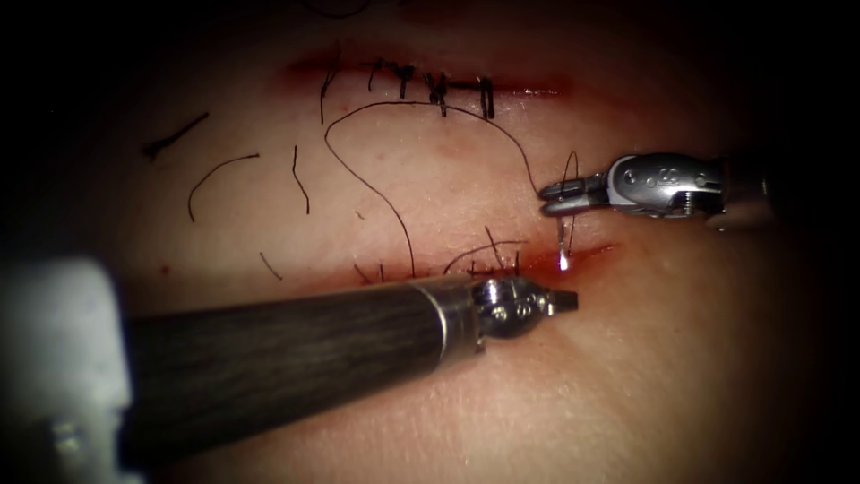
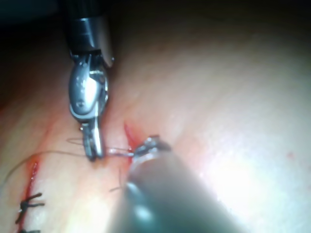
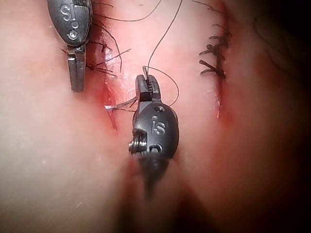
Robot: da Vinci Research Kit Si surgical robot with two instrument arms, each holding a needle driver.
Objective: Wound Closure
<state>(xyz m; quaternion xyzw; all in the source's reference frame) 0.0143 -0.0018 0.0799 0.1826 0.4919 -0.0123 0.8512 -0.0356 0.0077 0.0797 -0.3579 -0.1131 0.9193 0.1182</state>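
Right tool (image 1: 548, 197): jaws clamped on needle (image 1: 562, 240) near its point; thread end hangs over cut (image 1: 587, 255) by its right end. Left tool (image 1: 564, 300): jaws closed, empty, beside the cut. Thread (image 1: 376, 179) loops across tissue (image 1: 672, 358). Risk: slack thread snagging; needle twisting in the jaws.

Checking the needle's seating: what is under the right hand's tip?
The needle, held by the right hand, hangs with its thread end over the cut; its point is up at the jaw tips.
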